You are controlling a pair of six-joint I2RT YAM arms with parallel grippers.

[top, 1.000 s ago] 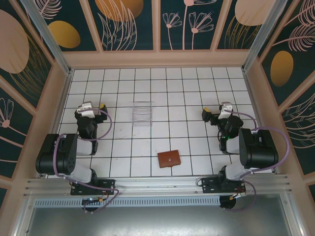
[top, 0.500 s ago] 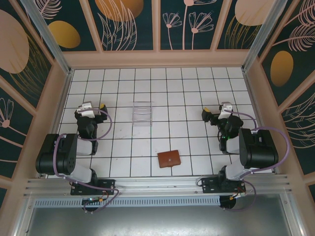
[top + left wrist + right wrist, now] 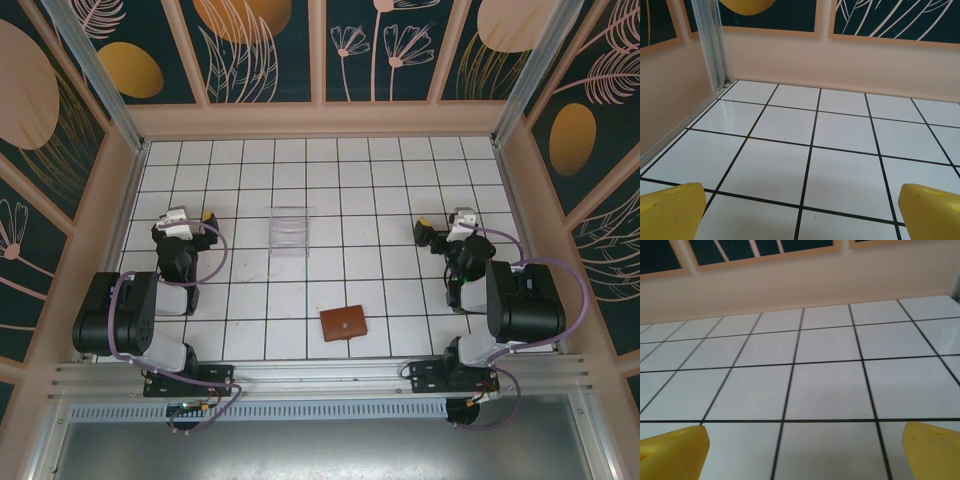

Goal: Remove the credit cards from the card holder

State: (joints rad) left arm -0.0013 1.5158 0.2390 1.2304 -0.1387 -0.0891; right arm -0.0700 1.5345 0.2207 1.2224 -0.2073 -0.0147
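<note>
Lower centre of the top view, the small brown leather card holder (image 3: 343, 323) lies closed and flat on the white tiled tabletop (image 3: 380, 200), bare tiles all around it. The left jaws, mid-left, and right jaws, mid-right, gape wide, holding nothing. Beyond stands a clear acrylic tiered stand (image 3: 289, 231).

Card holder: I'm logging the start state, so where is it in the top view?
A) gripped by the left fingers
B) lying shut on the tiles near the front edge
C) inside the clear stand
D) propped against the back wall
B: the card holder lies folded shut on the tiles near the front edge, apart from the clear stand.
</note>
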